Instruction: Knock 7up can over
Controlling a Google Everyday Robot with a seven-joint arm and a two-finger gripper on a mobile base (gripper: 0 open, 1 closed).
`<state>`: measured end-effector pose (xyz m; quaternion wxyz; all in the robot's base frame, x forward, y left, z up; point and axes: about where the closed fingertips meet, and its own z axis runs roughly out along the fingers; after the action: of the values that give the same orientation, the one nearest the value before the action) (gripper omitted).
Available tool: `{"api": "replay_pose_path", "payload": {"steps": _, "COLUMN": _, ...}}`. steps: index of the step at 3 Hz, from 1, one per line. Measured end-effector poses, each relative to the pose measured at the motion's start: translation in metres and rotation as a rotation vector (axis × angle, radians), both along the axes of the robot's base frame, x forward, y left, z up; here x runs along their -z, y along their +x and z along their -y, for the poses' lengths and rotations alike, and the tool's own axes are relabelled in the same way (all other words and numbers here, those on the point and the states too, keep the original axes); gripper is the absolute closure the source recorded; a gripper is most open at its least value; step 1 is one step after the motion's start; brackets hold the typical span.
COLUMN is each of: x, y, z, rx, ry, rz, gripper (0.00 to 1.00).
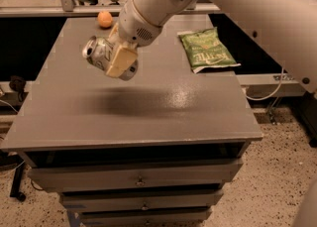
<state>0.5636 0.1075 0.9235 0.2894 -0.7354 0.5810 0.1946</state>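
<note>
The 7up can (pixel 98 52) is a silver-topped can lying tilted, almost on its side, with its top pointing left. It hangs above the left middle of the grey table (pixel 148 117), and a dark shadow lies on the table below it. My gripper (pixel 118 58) reaches down from the upper right and is shut on the can's body. One cream finger (pixel 121 60) covers the can's near side. The can's lower end sticks out to the right past that finger.
A flat green chip bag (pixel 207 48) lies at the table's right rear. A small orange ball (pixel 104 19) sits at the rear left. My large white arm (pixel 237 8) spans the upper right. Drawers run below the table's front edge.
</note>
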Motion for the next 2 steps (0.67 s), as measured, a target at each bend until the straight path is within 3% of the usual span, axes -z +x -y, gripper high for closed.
{"api": "replay_pose_path", "payload": {"steps": 1, "x": 0.017, "y": 0.006, "z": 0.014, "rx": -0.029, "ry": -0.194, "rz": 0.035, "gripper": 1.00}}
{"api": "replay_pose_path", "payload": {"steps": 2, "x": 0.033, "y": 0.001, "z": 0.019, "rx": -0.061, "ry": -0.320, "rz": 0.056, "gripper": 1.00}}
